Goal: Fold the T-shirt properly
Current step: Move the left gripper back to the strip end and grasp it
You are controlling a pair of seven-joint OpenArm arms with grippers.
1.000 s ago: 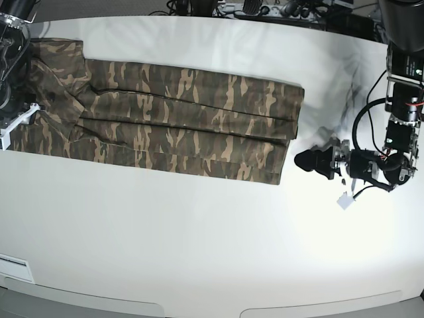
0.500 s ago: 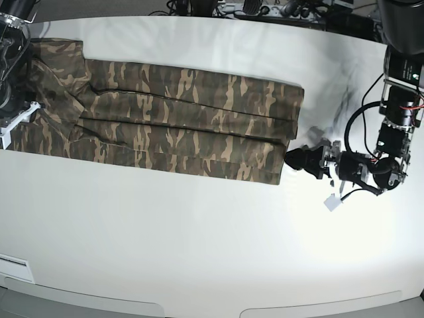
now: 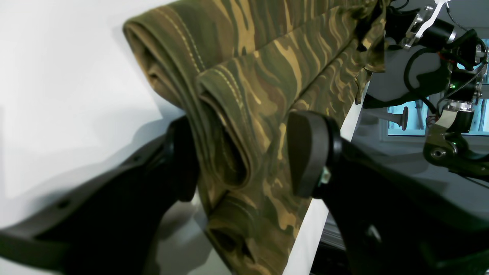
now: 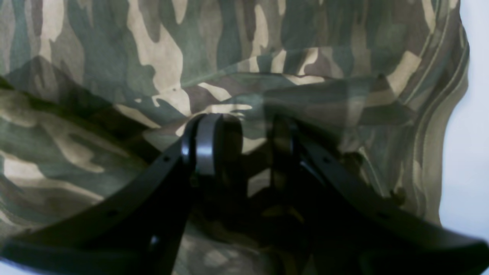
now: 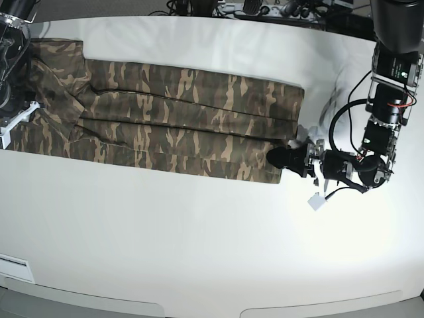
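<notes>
Left hand gaping wide, straddling T-shirt hem layers. Right hand state unclear, hovering above cloth. Risk: pinching only upper layers, fold slipping apart.

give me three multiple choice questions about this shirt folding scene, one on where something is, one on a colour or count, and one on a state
1. Which end of the T-shirt is the left gripper at, in the base view?
A. right end
B. left end
C. middle

2. What print is the shirt?
A. plain blue
B. green, brown and tan camouflage
C. red stripes

3. How do the left gripper's jaws stand?
A. shut tight on the bare table
B. open, one on each side of the folded hem
C. holding the shirt up in the air

Answers:
1 A: the base view shows that arm at the shirt's right edge.
2 B: all views show camouflage.
3 B: the left wrist view shows the hem between spread jaws.
</notes>
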